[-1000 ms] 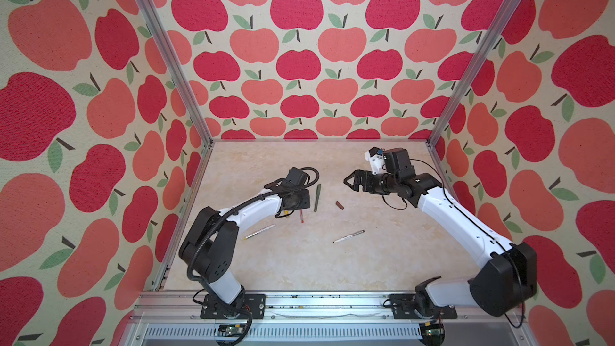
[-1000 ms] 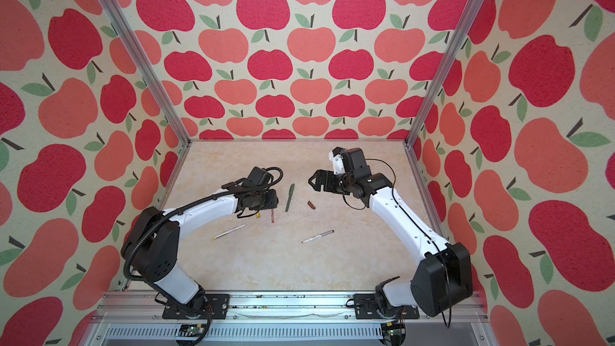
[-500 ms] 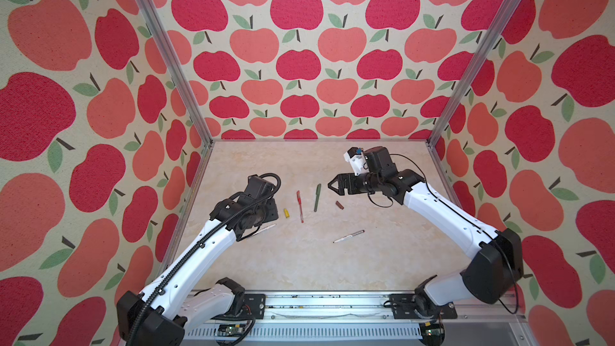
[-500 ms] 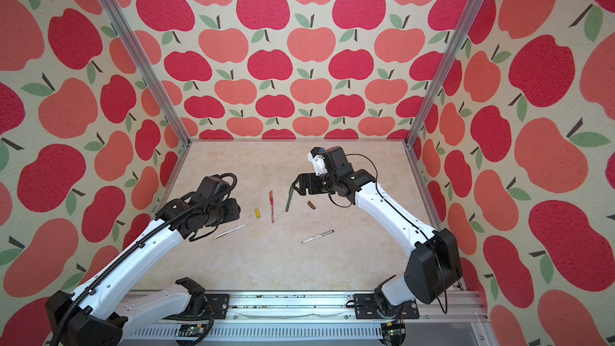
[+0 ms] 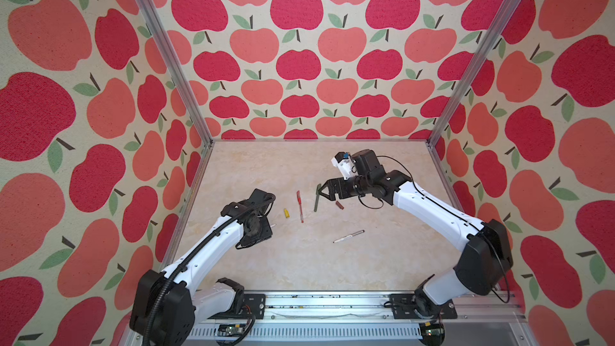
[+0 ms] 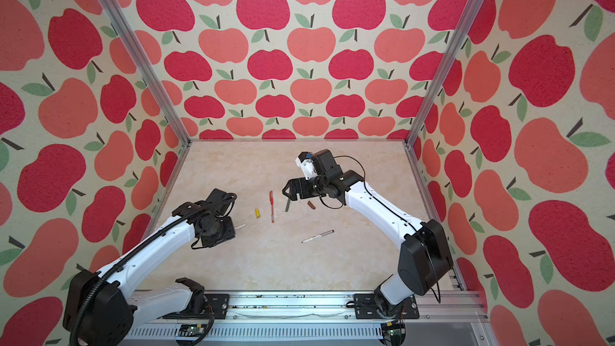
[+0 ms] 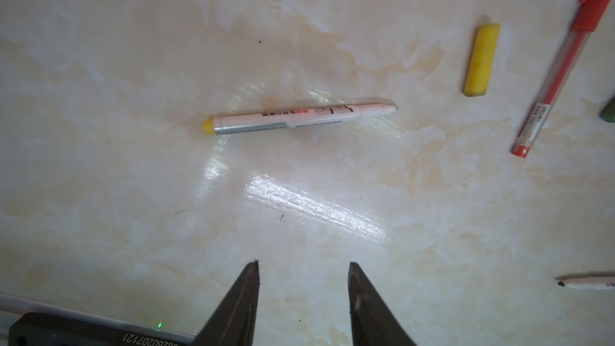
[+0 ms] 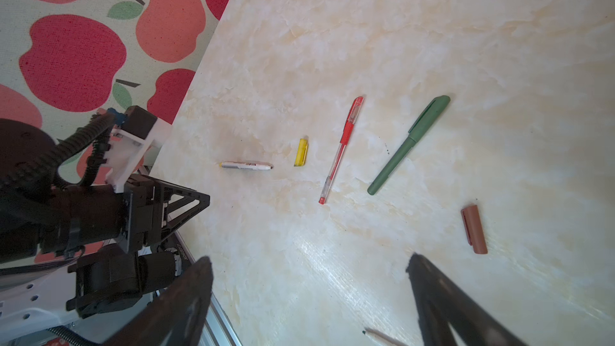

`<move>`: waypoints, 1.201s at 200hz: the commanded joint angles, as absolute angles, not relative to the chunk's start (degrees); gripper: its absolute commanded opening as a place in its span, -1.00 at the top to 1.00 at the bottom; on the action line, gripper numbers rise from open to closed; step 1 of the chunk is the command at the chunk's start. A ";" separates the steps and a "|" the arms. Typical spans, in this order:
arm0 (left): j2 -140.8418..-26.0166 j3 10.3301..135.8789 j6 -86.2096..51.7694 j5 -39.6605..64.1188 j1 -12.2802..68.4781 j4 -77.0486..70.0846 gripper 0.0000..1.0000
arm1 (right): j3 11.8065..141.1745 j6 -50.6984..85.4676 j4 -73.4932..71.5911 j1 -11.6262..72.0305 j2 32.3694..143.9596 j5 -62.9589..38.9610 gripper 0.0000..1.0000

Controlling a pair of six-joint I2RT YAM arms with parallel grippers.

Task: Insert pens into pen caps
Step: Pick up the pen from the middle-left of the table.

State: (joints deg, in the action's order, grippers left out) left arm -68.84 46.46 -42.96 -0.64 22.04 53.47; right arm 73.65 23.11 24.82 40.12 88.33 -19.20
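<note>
On the glossy, marble-patterned table point(image 5: 299, 168) we judge the task half complete: two pens are capped and two are not. The left gripper point(image 7: 303, 264) hangs with its jaws parted and nothing between them, near the yellow-ended pen point(image 7: 299, 118). The right gripper point(image 8: 309, 257) is spread wide and likewise empty, near the far end of the green pen point(image 8: 407, 146).

In a top view, the green pen lies at three o'clock of the red pen point(image 8: 341, 149). It is matte plastic, with its clipped cap seated. The red pen has a clear barrel and its clipped cap on. The yellow-ended pen, white and printed, lies uncapped at eight o'clock of the yellow cap point(image 7: 482, 59). The second white pen point(image 5: 348, 236) lies uncapped at five o'clock of the red pen.

The maroon cap point(image 8: 474, 229), a smooth clipped stub, lies at three o'clock of the green pen. The yellow cap, a plain stub, lies at nine o'clock of the red pen.
</note>
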 commanded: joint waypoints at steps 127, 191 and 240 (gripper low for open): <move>-83.84 52.51 -28.39 2.45 17.19 55.01 -0.44 | 70.73 18.77 21.88 39.16 85.03 -22.76 -0.99; -88.53 55.72 -25.94 0.51 17.14 55.87 -0.46 | 70.04 18.64 20.41 37.74 84.47 -24.82 -0.99; -92.92 55.70 -24.66 -3.06 17.14 55.80 -0.47 | 68.56 19.69 18.24 36.41 83.09 -25.58 -0.99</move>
State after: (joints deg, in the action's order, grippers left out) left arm -90.80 54.39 -26.52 0.27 17.47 54.06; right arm 69.80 19.75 20.03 37.08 85.27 -24.18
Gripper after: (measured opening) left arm 0.731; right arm 0.993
